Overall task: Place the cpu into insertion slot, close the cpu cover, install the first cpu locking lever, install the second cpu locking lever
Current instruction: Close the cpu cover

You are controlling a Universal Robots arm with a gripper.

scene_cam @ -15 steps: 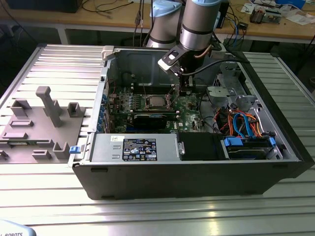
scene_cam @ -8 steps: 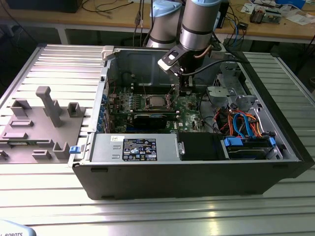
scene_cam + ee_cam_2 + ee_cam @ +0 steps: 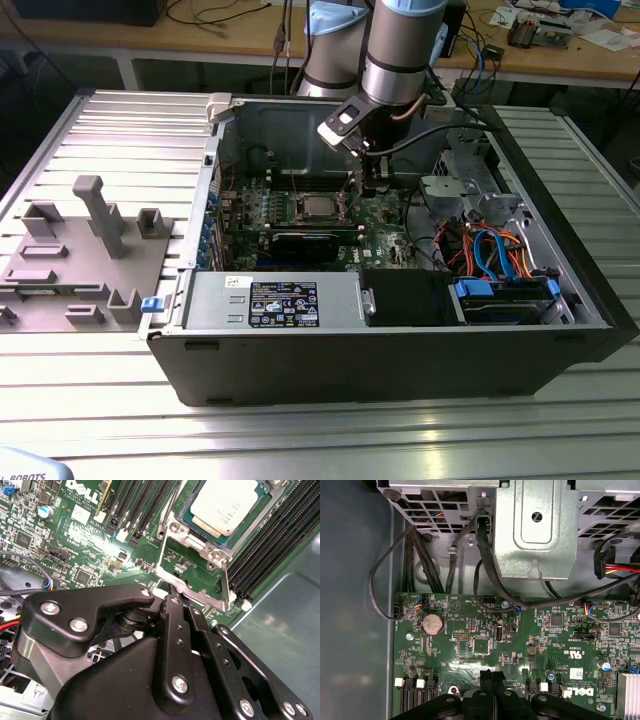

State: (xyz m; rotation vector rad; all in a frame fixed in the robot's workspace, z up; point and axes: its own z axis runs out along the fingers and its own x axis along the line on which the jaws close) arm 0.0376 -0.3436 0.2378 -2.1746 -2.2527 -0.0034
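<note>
The cpu (image 3: pixel 225 504), a square chip with a dull silver top, lies in the insertion slot (image 3: pixel 186 511) on the green board. In the exterior view, the cpu (image 3: pixel 318 207) sits mid-board inside the case. The cpu cover (image 3: pixel 197 590), a silvery frame with a square cut-out, is swung open away from the slot, and green board shows through its opening. My gripper (image 3: pixel 172 600) is shut, with its black fingertips at the cover's free edge. In the first wrist view the gripper (image 3: pixel 492 675) hovers over the board. In the exterior view the gripper (image 3: pixel 372 188) hangs just beside the slot.
Long black memory slots (image 3: pixel 280 535) flank the socket. A thin metal lever (image 3: pixel 172 505) runs along its side. A drive cage (image 3: pixel 535 525) with black cables, a coin battery (image 3: pixel 432 624), a power supply (image 3: pixel 275 300) and blue cables (image 3: pixel 500 250) crowd the case. A grey fixture block (image 3: pixel 90 250) stands on the exterior view's left.
</note>
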